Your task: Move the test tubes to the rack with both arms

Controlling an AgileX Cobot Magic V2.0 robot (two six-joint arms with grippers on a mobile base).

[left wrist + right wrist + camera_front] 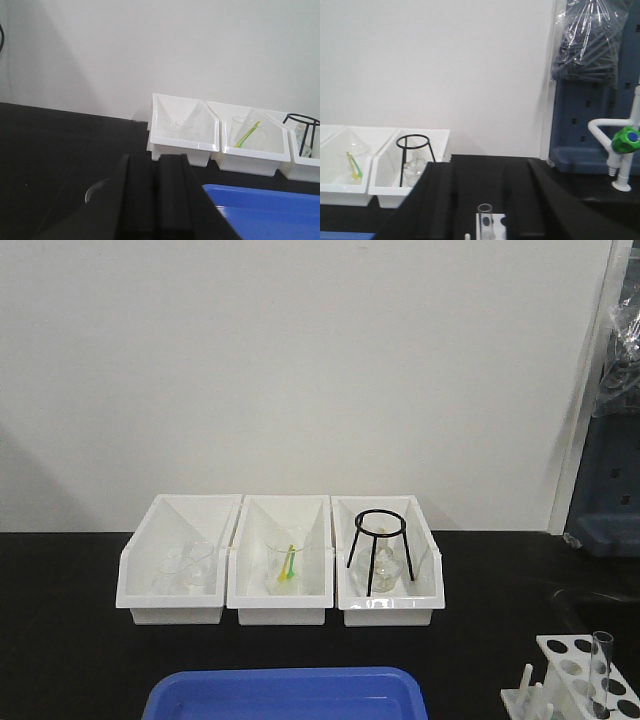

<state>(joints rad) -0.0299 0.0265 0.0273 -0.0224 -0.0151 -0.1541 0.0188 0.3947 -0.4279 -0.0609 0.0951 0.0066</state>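
Note:
The white rack (568, 653) stands at the table's front right corner, with pegs on its near side. One clear test tube (601, 670) stands upright in it. In the right wrist view that tube (485, 220) and the rack (499, 222) lie between my right gripper's (479, 190) spread black fingers (440, 200), which touch nothing; it is open and empty. My left gripper (156, 162) is shut and empty, low over the black table left of the blue tray (270, 210). Neither arm shows in the front view. I see no other tubes.
Three white bins (170, 615) stand in a row at the back, holding glassware, a green and yellow item and a black tripod stand (378, 540). The blue tray (285, 695) is at the front centre. A tap with a green handle (626, 140) is to the right.

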